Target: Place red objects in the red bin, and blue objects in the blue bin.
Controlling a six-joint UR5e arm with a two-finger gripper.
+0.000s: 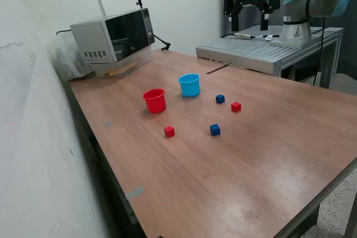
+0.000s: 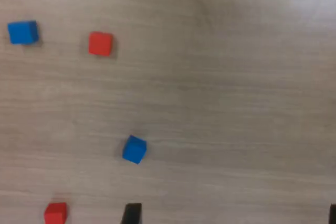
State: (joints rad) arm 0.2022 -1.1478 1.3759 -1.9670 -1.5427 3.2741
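Note:
The red cup [image 1: 154,100] and light blue cup [image 1: 189,85] stand upright side by side on the wooden table [image 1: 268,154]. Two blue cubes [image 1: 220,99] [image 1: 215,130] and two red cubes [image 1: 236,106] [image 1: 169,131] lie loose on the table, on the near side of the cups. My gripper [image 1: 249,22] hangs open and holding nothing, high above the table's far side, well away from all of them. The wrist view looks down on the blue cubes [image 2: 23,32] [image 2: 135,149] and red cubes [image 2: 100,43] [image 2: 55,213]. Two dark fingertips show at that view's edge; the cups are out of it.
A microwave [image 1: 114,34] sits at the table's far corner on the exterior view's left. The arm's base stands on a grey metal platform [image 1: 262,51] behind the table. A white wall [image 1: 33,137] runs along the exterior view's left.

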